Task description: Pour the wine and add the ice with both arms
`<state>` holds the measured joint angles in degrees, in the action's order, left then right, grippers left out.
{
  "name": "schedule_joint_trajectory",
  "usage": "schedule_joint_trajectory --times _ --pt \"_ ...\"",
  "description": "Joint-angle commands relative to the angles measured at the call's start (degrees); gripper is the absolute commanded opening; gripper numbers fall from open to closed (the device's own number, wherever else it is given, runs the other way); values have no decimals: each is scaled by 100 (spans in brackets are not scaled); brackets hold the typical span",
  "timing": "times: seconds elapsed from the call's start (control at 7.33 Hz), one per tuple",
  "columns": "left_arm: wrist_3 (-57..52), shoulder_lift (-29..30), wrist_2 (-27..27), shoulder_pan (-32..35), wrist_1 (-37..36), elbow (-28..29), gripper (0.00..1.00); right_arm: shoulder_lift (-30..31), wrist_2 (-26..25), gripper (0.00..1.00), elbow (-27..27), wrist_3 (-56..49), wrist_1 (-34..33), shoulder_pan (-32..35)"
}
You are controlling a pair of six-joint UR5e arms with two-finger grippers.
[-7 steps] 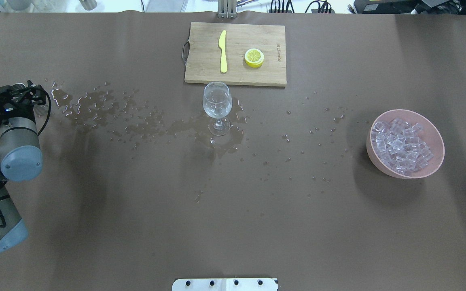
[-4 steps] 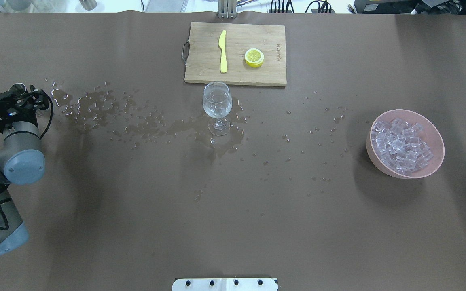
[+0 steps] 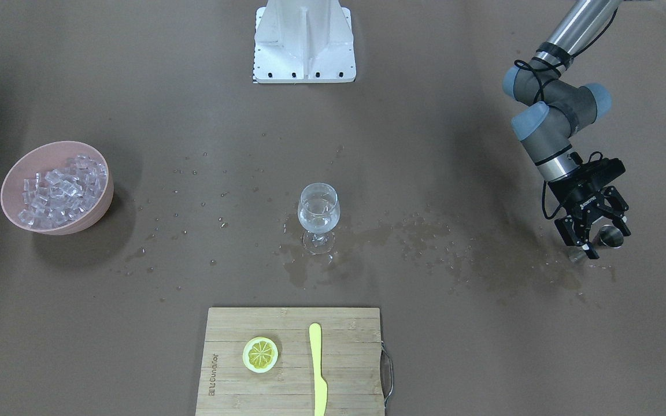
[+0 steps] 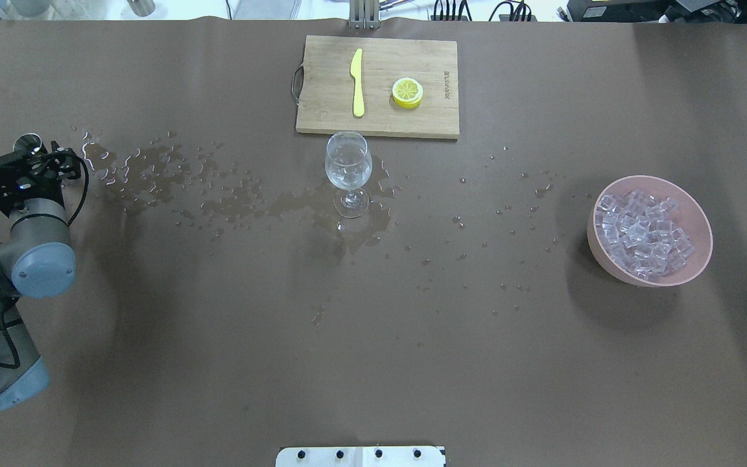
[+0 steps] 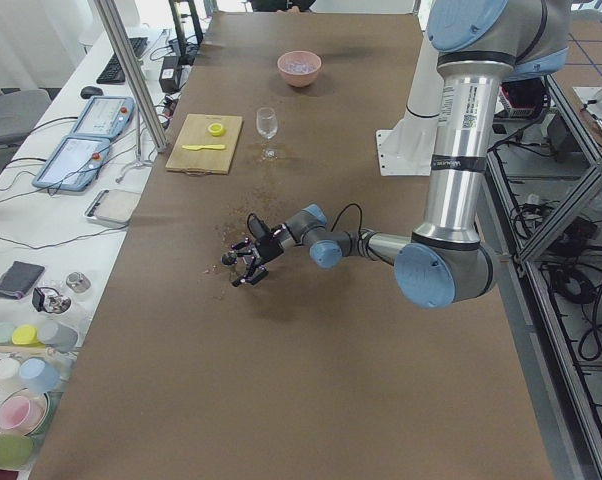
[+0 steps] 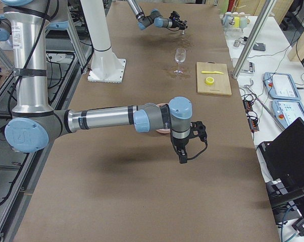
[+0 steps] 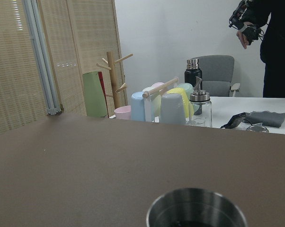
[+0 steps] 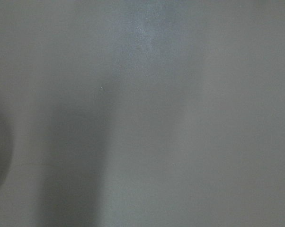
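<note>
Left tool (image 3: 598, 232) — marked ROBOTIQ — jaws apart, gripping nothing; steel cup (image 3: 610, 236) close by.

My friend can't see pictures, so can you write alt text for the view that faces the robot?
A wine glass with a little clear wine stands mid-table among spilled puddles, between a pink bowl of ice and the left gripper, open by a small metal cup. Nearer the camera, a wooden board carries a lemon slice and a yellow knife.

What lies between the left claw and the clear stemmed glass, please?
Only spilled clear liquid, puddles and droplets from left claw to clear stemmed glass; the front-facing view shows it.
</note>
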<state>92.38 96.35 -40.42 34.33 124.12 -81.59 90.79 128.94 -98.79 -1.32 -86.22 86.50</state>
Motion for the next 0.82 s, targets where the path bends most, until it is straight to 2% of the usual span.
schedule_joint_trajectory --times 0.0,0.14,0.27,0.68 --pt "-1 24 -1 -6 68 20 69 0 0 100 0 0 0 -2" --pt "-10 24 -1 -14 156 20 49 0 0 100 -8 0 0 -2" --pt "-10 24 -1 -23 209 20 45 0 0 100 -8 0 0 7" --pt "-19 50 -10 -41 201 29 45 -9 0 100 0 0 0 -1"
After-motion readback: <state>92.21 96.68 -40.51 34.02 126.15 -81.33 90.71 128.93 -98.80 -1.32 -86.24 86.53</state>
